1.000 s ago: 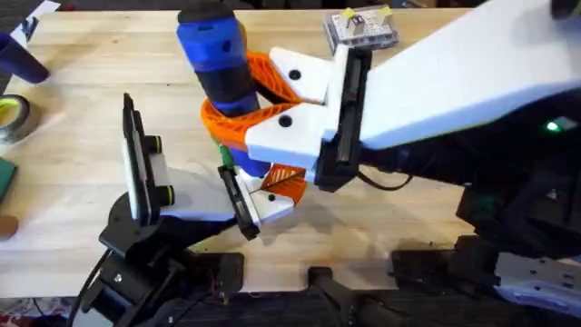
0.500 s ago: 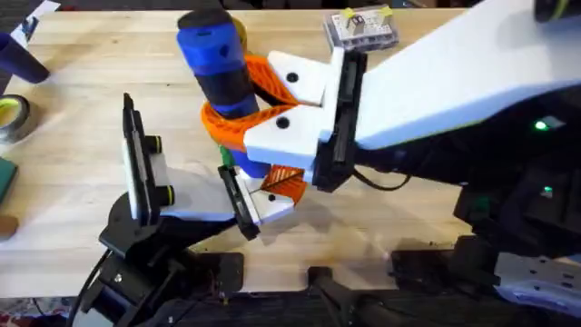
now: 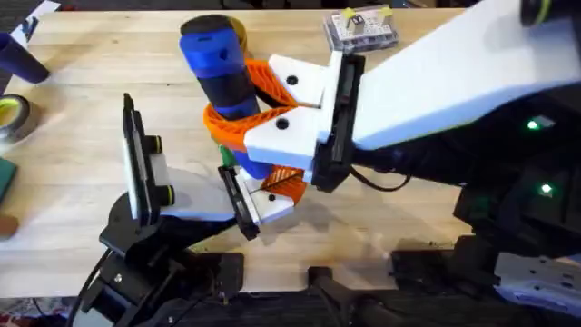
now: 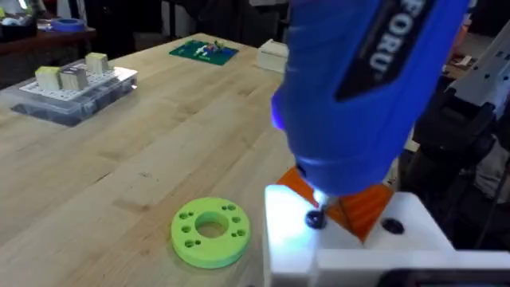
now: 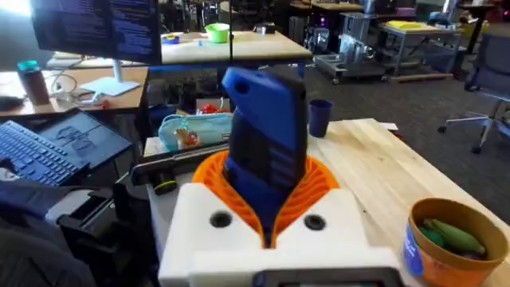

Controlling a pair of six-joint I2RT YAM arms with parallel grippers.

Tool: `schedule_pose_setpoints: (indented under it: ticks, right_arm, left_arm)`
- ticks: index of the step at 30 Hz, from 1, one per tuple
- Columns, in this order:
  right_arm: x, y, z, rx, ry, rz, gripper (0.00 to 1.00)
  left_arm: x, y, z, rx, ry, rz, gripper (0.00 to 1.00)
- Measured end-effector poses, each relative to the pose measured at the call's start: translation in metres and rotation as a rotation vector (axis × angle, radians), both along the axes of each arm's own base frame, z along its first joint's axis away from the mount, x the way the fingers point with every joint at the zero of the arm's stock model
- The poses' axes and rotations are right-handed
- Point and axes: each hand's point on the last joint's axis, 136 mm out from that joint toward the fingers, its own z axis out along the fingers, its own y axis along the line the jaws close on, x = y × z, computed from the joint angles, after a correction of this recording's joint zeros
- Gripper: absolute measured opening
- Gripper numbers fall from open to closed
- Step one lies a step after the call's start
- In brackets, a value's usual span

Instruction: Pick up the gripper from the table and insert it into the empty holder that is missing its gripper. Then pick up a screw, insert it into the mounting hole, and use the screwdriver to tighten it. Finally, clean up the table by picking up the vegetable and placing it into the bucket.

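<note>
My right gripper (image 3: 234, 116) reaches across the table, its orange ribbed fingers shut on the blue screwdriver (image 3: 218, 68), which stands nearly upright. In the left wrist view the screwdriver (image 4: 358, 88) has its lit tip on a dark screw (image 4: 316, 220) in the white block of the small orange gripper (image 4: 362, 209). That gripper (image 3: 287, 185) sits at the end of my left arm. In the right wrist view the orange bucket (image 5: 434, 251) stands beside the screwdriver (image 5: 267, 135), with the green vegetable (image 5: 453, 236) lying inside it.
A lime-green disc (image 4: 210, 231) with holes lies on the table next to the white block. A clear parts box (image 3: 361, 29) is at the back, a tape roll (image 3: 11, 116) and a dark blue cup (image 3: 18, 56) at the far left. A green board (image 4: 204, 52) lies farther off.
The screwdriver's top has drifted slightly right and down in the overhead view, with the right arm shifting a little. The left arm has not moved.
</note>
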Motion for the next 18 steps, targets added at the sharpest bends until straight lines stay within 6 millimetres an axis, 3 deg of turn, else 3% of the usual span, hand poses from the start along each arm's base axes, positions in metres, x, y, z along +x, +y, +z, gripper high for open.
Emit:
schedule_pose_setpoints:
  ticks: [9, 18]
  right_arm:
    - [-0.001, -0.001, 0.012, 0.039, -0.044, -0.002, 0.024]
    - [0.000, -0.001, 0.012, 0.038, -0.045, -0.002, 0.024]
  left_arm:
    - [0.000, 0.000, 0.000, 0.000, 0.000, 0.000, 0.014]
    - [0.000, 0.000, 0.000, 0.000, 0.000, 0.000, 0.014]
